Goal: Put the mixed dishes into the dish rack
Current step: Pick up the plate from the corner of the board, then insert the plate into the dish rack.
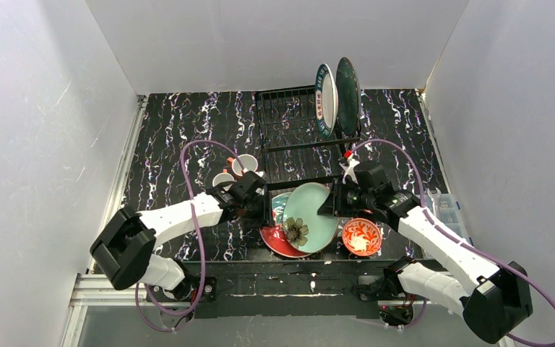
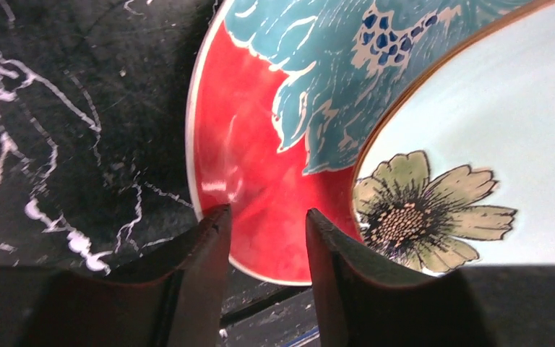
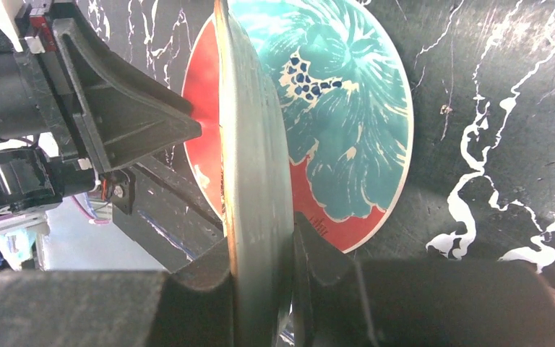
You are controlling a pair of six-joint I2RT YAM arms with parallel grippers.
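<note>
Nearest the arm bases, one red-patterned bowl (image 1: 361, 237) sits on the black marbled table (image 1: 181, 130), just right of the red plate (image 1: 276, 243), which lies flat. The right gripper (image 3: 260, 246) is clamped tight on the rim of the pale green plate (image 3: 254, 166), which is tipped up over the red one. Only the right wrist cam shows that pinch edge-on, plus most of the big teal flower print on the red plate and a tiny mark by its rim, too small to read. The left wrist cam shows what the top view hides: the left gripper (image 2: 267, 238) has its fingers spread with nothing between them, just above the red plate's edge, beside the green plate's painted daisy. Further back, two white and orange mugs (image 1: 234, 172) stand close together by the dish rack (image 1: 289, 134). At the rack's far end, two plates stand upright: a white plate (image 1: 325, 100) with a teal rim and a dark teal plate (image 1: 347, 94). That's four plates in total.
</note>
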